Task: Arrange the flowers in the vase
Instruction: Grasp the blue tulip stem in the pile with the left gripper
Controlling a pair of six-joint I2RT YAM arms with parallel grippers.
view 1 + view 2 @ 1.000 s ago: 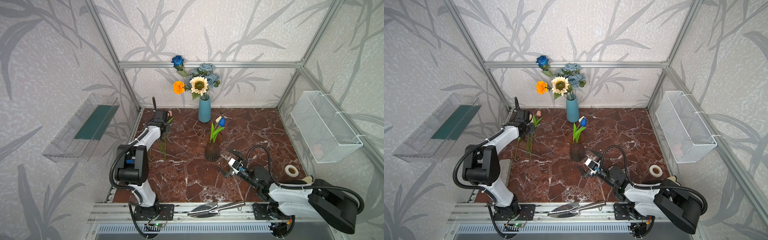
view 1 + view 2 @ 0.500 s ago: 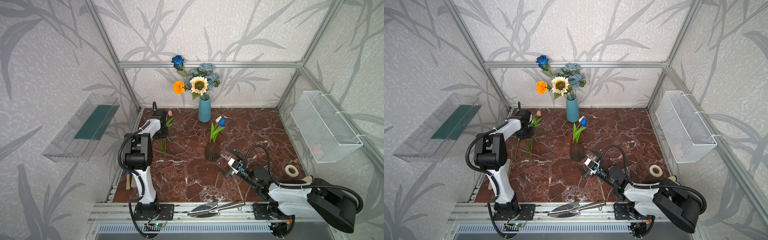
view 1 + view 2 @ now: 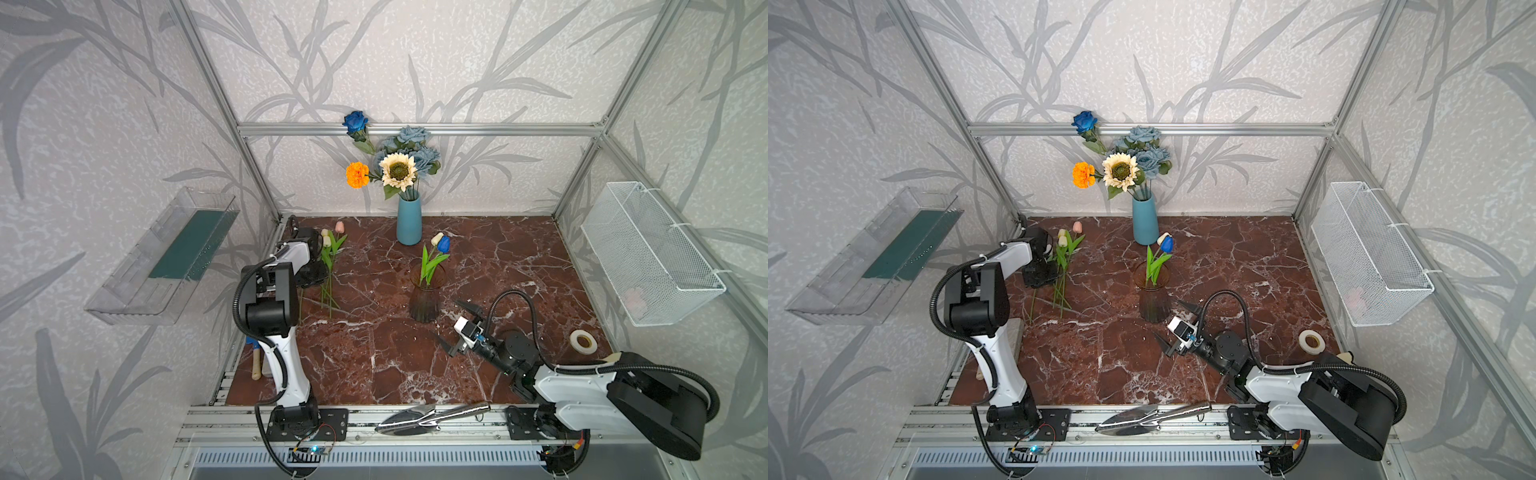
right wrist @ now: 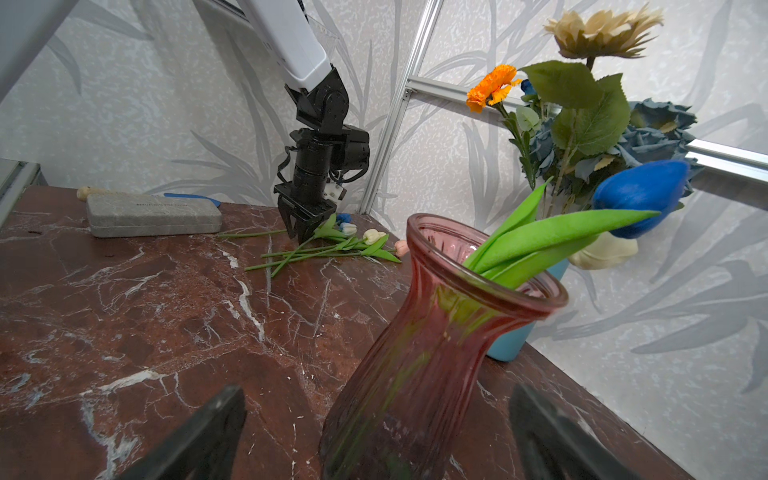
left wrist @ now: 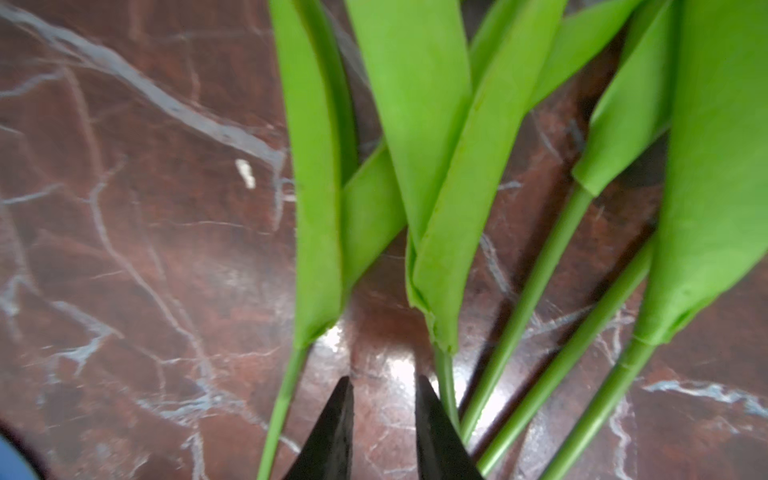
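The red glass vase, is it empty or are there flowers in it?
Not empty: the vase stands upright with a blue tulip and a cream tulip leaning out of its mouth.

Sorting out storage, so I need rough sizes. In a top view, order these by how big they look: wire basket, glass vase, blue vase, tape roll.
Largest: wire basket.
Next: glass vase and blue vase look much alike; the glass one stands nearer the camera, so I won't rank them.
Smallest: tape roll.

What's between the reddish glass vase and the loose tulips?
Nothing: bare brown marble tabletop separates reddish glass vase and loose green-stemmed tulips, in both top views.
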